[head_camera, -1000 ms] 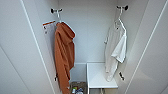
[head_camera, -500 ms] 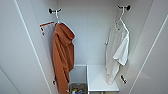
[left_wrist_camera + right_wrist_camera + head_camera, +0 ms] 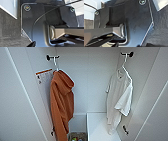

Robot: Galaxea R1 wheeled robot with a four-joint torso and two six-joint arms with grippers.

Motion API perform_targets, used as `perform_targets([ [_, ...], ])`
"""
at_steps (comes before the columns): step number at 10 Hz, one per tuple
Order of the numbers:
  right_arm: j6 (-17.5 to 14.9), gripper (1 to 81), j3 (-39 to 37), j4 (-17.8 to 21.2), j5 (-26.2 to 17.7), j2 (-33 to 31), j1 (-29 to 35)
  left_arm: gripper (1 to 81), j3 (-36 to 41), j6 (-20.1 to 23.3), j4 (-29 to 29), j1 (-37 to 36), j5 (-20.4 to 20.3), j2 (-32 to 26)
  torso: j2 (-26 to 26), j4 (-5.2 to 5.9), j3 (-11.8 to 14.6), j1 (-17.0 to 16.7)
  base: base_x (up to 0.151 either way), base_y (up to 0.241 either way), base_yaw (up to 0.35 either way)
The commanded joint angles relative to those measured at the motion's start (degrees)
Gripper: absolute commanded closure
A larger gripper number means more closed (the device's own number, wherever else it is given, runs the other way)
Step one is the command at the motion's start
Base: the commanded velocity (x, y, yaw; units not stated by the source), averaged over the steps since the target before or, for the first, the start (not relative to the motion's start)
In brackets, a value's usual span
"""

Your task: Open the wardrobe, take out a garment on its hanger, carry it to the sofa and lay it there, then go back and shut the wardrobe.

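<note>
Open wardrobe (image 3: 87, 84) — garment (image 3: 117, 97) hangs, floor (image 3: 7, 25) apparently dark carpet.

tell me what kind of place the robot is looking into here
Most likely the inside of an open wardrobe: a white shirt and an orange hooded garment hang from hooks on its white walls, above a low white shelf.

Open gap between orange hoodie (image 3: 62, 104) and white shirt (image 3: 119, 99).

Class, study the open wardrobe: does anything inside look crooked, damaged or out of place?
Nothing stands out. The orange hooded garment and the white shirt each hang straight from a hook. A paper sheet sits slightly tilted on the left inner wall.
</note>
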Motion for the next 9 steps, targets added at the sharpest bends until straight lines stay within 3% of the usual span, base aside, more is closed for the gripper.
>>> perform_targets([
  [1, -0.2, 1.0, -0.1, -0.4, -3.3, 0.0, 1.6, 1.0, 0.3, 0.4, 1.0, -1.7, 3.1, -0.2, 0.0, 0.0, 0.0, 0.0, 0.082, -0.066, 0.0],
  [9, -0.2, 1.0, -0.1, -0.8, -3.3, 0.0, 1.6, 1.0, 1.0, 0.4, 1.1, -1.7, 3.1, -0.4, 0.0, 0.0, 0.0, 0.0, 0.082, -0.025, 0.0],
])
